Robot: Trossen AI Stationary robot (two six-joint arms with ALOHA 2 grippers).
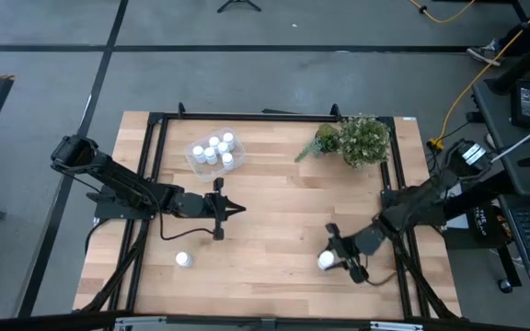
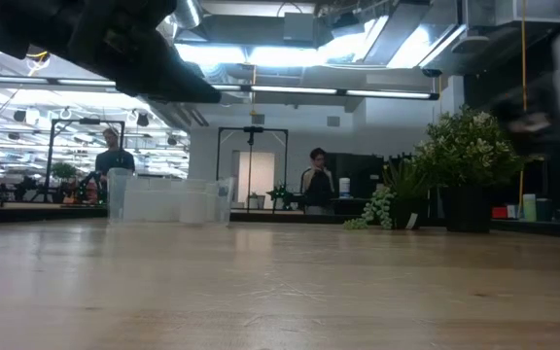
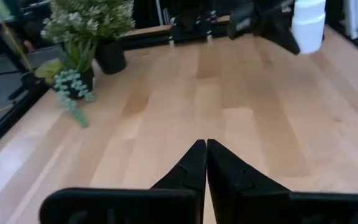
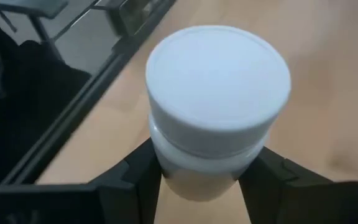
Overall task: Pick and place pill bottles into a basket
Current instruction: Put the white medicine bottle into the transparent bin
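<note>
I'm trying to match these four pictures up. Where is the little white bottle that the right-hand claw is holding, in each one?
High view: the held pill bottle sits low and right of centre, in the right gripper.
Low view: only a white blur at the far right edge; cannot tell that it is the bottle.
Left wrist view: top right.
Right wrist view: fills the centre.
Shared landmark: the green plant.

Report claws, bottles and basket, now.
Left claw shut, empty. Right claw shut on bottle. Six bottles in basket; one loose bottle. Path clear.
</note>
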